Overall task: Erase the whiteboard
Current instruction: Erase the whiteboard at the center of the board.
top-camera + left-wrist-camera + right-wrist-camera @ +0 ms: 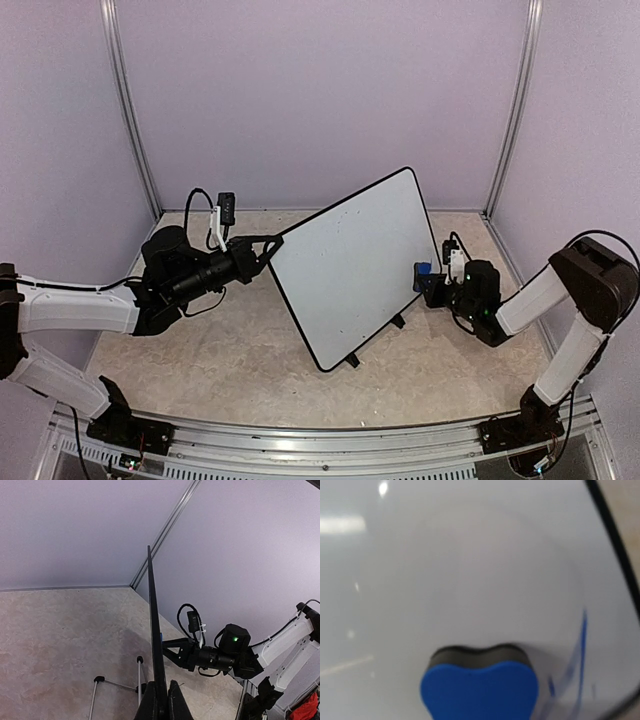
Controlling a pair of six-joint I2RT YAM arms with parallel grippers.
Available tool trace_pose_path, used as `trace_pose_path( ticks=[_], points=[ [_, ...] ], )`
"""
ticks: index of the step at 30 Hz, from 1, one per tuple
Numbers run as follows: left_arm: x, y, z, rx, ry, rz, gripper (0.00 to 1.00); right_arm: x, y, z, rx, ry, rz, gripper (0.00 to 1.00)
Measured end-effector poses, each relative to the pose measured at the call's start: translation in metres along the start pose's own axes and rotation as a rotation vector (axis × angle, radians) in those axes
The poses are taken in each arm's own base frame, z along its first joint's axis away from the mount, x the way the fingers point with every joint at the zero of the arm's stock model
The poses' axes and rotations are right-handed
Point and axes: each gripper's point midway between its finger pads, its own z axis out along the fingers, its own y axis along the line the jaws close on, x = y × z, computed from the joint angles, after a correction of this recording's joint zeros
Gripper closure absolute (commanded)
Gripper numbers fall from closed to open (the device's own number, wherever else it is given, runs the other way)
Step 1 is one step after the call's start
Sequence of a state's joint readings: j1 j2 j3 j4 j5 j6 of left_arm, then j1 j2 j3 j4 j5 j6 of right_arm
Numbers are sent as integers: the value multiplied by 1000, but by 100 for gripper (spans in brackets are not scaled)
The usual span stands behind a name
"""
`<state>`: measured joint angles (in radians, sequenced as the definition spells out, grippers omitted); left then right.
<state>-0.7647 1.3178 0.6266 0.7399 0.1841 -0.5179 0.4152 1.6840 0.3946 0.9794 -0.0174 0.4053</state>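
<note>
The whiteboard (350, 262) stands tilted on edge at the table's middle, white with a thin black rim. My left gripper (270, 245) is shut on its left rim. In the left wrist view the board (154, 630) runs edge-on up from between my two fingers (150, 702). My right gripper (432, 285) is at the board's right side, shut on a blue-and-black eraser (423, 272). In the right wrist view the eraser (480, 687) presses its dark pad against the white surface (470, 555). Blue marker strokes (580, 650) sit just right of it. My right fingers are hidden there.
Thin stand legs with black feet (139, 675) stick out from the board's back, and two feet (352, 358) rest on the beige tabletop. Lavender walls with metal posts (130, 110) enclose the back and sides. A metal rail (320, 440) runs along the near edge.
</note>
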Motion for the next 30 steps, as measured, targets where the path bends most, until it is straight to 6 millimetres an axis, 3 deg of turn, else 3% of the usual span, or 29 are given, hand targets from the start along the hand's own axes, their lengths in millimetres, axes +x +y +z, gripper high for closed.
trace_pose_path(
  ticks=[6, 9, 12, 20, 26, 30],
  points=[
    [0, 2, 0, -9, -1, -6, 100, -60, 15, 11, -7, -118, -36, 76],
    [0, 1, 0, -4, 1, -1, 100, -69, 15, 11, 2, -139, -47, 76],
    [0, 0, 0, -2, 1, 1, 100, -62, 11, 8, 17, -131, -47, 77],
    [0, -2, 0, 9, 3, 8, 100, 5, -12, -6, 57, 8, -22, 77],
    [0, -1, 0, 6, 2, 6, 100, 2, -11, -2, 51, 6, -20, 76],
    [0, 1, 0, -3, 1, -2, 100, -24, -4, 6, 44, -35, -33, 76]
  ],
)
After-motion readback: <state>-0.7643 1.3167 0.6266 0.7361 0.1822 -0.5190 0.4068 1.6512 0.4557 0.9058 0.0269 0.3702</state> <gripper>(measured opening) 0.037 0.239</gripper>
